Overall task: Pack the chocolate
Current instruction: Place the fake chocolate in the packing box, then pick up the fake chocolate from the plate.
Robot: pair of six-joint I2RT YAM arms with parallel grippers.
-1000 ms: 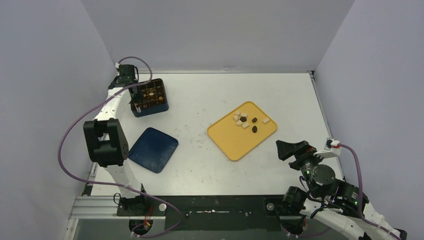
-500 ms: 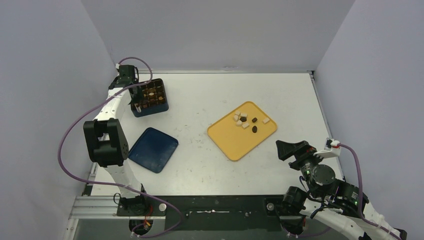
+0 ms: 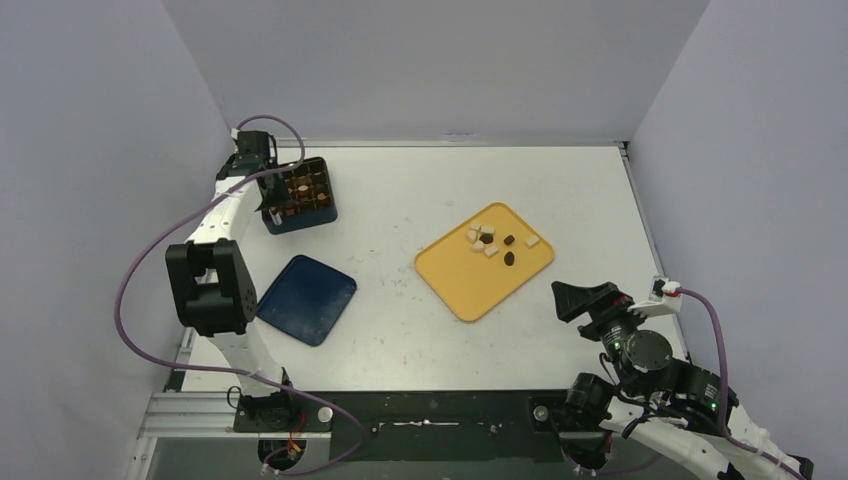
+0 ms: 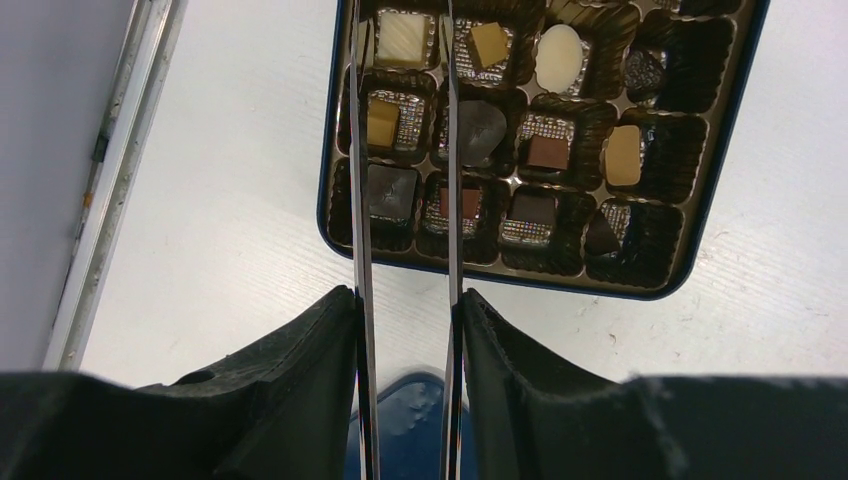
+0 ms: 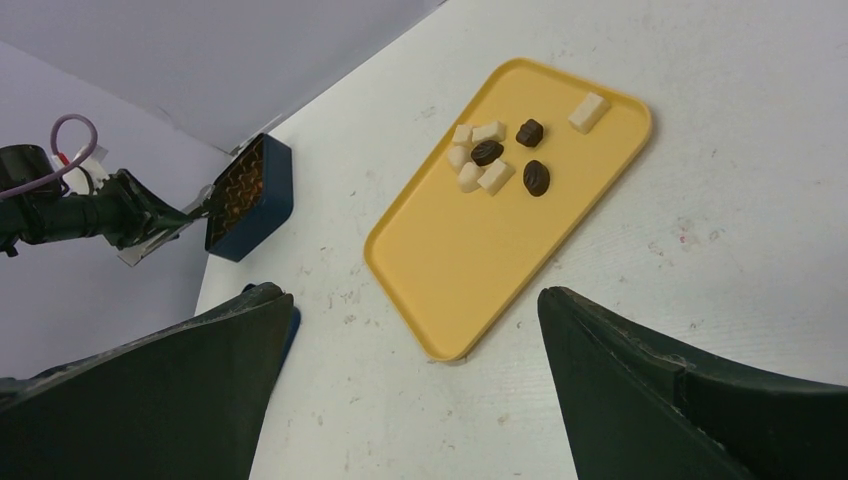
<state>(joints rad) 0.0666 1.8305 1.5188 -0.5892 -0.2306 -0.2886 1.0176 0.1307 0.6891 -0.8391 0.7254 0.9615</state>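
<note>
We count two groups of chocolate (image 5: 537, 177). On the one yellow tray (image 3: 470, 290), right of the worktop's (image 3: 420, 180) middle, lie three dark brown rounded pieces and at least five cream-white blocks. Most sit in a tight cluster at the tray's far end, and one cream block (image 5: 588, 112) lies apart near the far right rim. The second group fills the one dark blue box (image 3: 300, 222) at the far left corner. The left wrist view shows twelve pieces there, three rows of four, each in its own brown fluted cup. They are cream squares, tan and caramel cubes, a white oval, mid-brown squares and several dark pieces, some of them rounded. One dark blue lid (image 3: 307, 298) lies flat on the worktop, nearer than the box and apart from it. One pair of long metal tongs (image 4: 453, 200) is grasped in the left jaws, whose black pads press on the outside of both blades. The blades run parallel with a gap between them, out over the box's left-hand cups. The right jaws are spread wide with nothing in them, near the tray's right corner.
</note>
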